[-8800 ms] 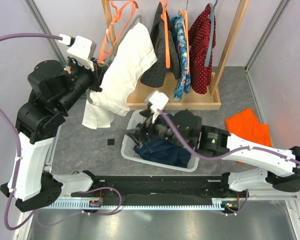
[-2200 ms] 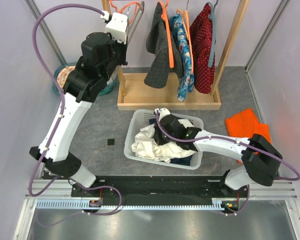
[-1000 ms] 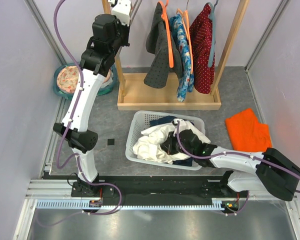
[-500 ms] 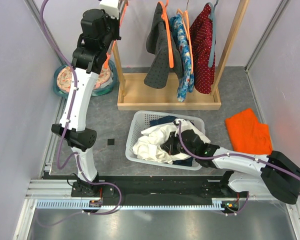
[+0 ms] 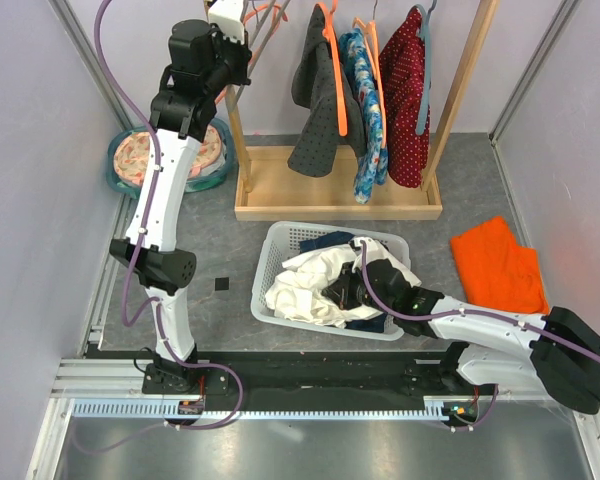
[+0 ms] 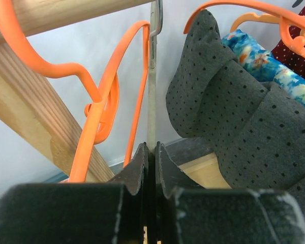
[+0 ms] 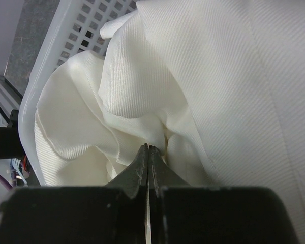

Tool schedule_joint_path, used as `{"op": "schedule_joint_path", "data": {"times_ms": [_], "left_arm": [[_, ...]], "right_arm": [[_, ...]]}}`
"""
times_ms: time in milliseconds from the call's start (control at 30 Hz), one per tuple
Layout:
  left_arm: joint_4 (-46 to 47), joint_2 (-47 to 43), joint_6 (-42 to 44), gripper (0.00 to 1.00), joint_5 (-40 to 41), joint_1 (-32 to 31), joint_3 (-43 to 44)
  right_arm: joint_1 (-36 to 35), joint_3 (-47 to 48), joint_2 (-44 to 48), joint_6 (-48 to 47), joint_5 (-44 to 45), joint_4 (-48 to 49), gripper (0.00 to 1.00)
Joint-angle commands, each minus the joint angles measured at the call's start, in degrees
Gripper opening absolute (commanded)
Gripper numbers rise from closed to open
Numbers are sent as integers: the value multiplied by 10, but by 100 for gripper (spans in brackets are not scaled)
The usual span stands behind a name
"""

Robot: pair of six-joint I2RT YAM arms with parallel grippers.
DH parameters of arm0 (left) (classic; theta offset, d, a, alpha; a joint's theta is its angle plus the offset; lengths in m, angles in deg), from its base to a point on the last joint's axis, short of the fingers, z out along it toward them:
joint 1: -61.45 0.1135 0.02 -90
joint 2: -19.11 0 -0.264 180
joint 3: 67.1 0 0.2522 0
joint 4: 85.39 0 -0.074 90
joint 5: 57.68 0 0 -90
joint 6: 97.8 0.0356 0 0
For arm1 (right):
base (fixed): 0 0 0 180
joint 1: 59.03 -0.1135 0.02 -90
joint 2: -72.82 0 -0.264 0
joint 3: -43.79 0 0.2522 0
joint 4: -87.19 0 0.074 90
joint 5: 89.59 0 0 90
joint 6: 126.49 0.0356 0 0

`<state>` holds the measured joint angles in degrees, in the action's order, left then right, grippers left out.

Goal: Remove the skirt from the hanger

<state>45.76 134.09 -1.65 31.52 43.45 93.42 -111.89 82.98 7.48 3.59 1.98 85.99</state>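
Observation:
The white skirt (image 5: 310,285) lies crumpled in the white basket (image 5: 270,258), off any hanger; the right wrist view fills with its folds (image 7: 193,76). My right gripper (image 5: 342,292) is down in the basket. It (image 7: 148,147) is shut, its tips against a fold, with no cloth visibly between them. High at the rack's left end, my left gripper (image 5: 238,22) is shut on the thin pale bar of a bare hanger (image 6: 151,91), next to empty orange hangers (image 6: 104,101). In the left wrist view its tips (image 6: 151,147) pinch that bar.
The wooden rack (image 5: 330,210) holds a grey dotted garment (image 5: 320,110), a blue floral one (image 5: 365,100) and a red dotted one (image 5: 405,90). An orange cloth (image 5: 495,260) lies at the right. A round patterned bowl (image 5: 150,158) sits at the left. Dark clothes (image 5: 365,318) lie under the skirt.
Over the last second the left gripper shifted slightly along the rack's top with the hanger. The right gripper stayed in the basket. Earlier the skirt hung at the left gripper; now it lies in the basket.

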Motion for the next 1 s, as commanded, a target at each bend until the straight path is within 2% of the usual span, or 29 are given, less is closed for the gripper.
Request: {"op": "schedule_joint_path", "data": {"times_ms": [0,33,67,200,300,367,433,533,600,700,733,833,967], "left_arm": [[-9,-4,-25,2,-6,5,6],[-9,-12,-25,2,3,5,1],[-10,-17,-24,10,5,4,-9],[-9,-48,-29,11,46,4,-42],[-5,-76,-32,18,62,4,-65],[0,-99,-32,34,64,4,-84],[8,-114,-35,40,63,3,-99],[11,-142,-34,61,57,-4,-107],[11,-163,-34,64,52,-14,-110],[12,-193,-51,78,33,-31,-114],[13,-200,-56,85,28,-36,-116],[26,-223,-56,91,33,-79,-120],[32,-211,-50,93,76,-184,-100]], "right_arm": [[0,2,14,-4,12,-1,0],[0,2,14,-5,14,-4,1],[0,2,15,-4,16,-6,4],[0,4,23,-4,16,-12,18],[1,11,27,-4,14,-23,28],[0,18,28,-3,12,-31,38],[0,23,30,-6,10,-39,41],[0,38,39,-13,11,-60,46],[0,52,51,-15,12,-78,49],[0,73,71,-20,10,-106,54],[0,79,74,-22,11,-113,55],[0,98,90,-28,15,-141,56],[0,124,106,-32,14,-162,56]]}}
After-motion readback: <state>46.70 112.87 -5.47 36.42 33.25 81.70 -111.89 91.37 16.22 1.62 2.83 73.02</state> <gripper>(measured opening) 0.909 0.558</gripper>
